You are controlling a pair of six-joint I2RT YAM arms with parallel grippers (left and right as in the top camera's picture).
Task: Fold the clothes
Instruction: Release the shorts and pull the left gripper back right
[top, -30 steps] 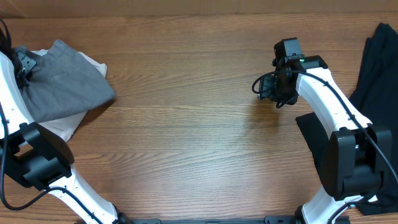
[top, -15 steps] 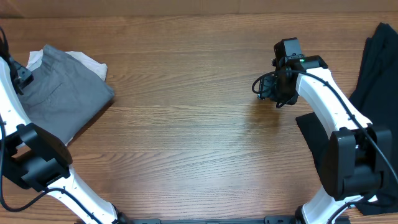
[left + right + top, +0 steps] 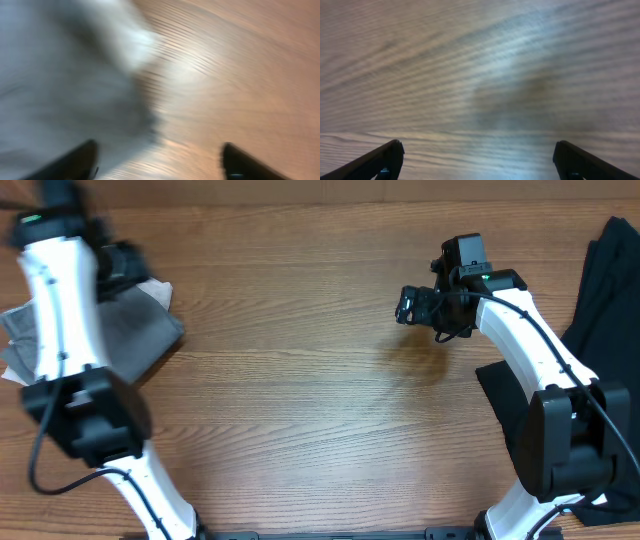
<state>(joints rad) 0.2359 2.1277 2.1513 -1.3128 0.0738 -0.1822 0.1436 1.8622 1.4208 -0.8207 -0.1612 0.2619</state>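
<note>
The clothes lie in two places. A folded grey garment (image 3: 140, 330) rests on an off-white one (image 3: 155, 286) at the table's left edge, and black clothes (image 3: 605, 280) lie at the right edge. My left gripper (image 3: 120, 265) hovers over the far corner of the grey garment. In the blurred left wrist view the grey garment (image 3: 55, 75) fills the left half, and the left gripper (image 3: 160, 165) is open with nothing between its fingers. My right gripper (image 3: 410, 305) is over bare wood right of centre. The right gripper (image 3: 479, 162) stands wide open and empty.
The wooden table (image 3: 300, 400) runs between the two piles. A black cloth piece (image 3: 505, 395) lies under the right arm near its base. My left arm (image 3: 65, 300) crosses over the grey pile.
My left gripper opened, let go of the grey garment and swung rightward over the pile. The garment settled flatter. My right gripper opened wider and turned to the left.
</note>
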